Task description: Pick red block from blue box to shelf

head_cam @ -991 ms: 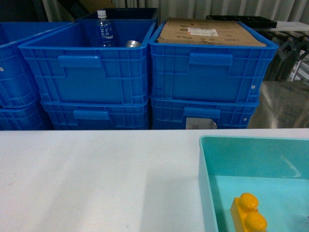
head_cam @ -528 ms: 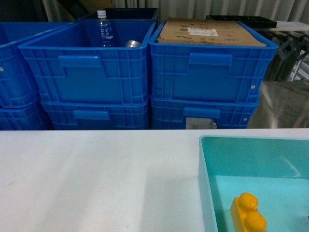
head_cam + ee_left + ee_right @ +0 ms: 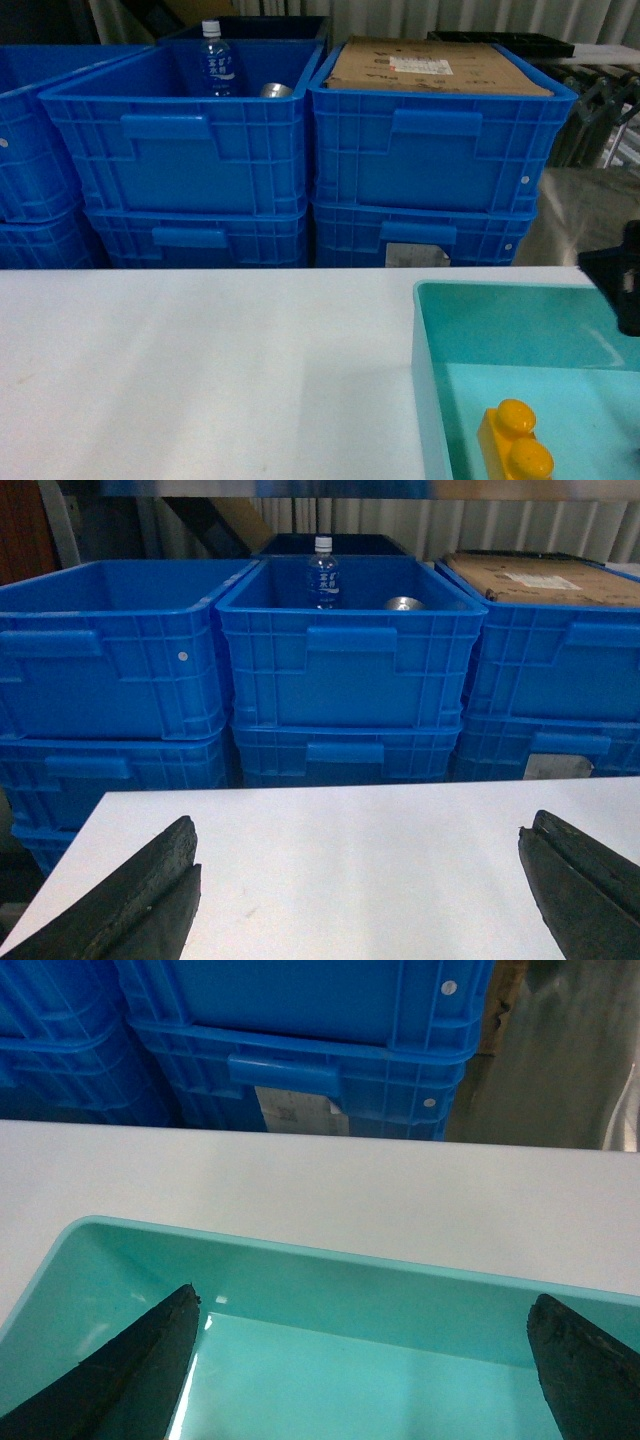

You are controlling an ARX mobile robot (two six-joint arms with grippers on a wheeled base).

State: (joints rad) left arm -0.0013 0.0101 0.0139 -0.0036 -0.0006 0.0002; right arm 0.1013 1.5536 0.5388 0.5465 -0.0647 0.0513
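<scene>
Right gripper (image 3: 360,1380): jaws spread wide, empty, over teal box (image 3: 330,1270) at lower right.
Left gripper (image 3: 360,895): released, above white bench (image 3: 350,840).
Red block: not visible.
Teal box contents: yellow block (image 3: 514,440).
Behind bench: stacked blue crates (image 3: 180,150).

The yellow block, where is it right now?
In the head view the yellow block sits low on the right, inside the teal tray on the white table, near the tray's left wall.
</scene>
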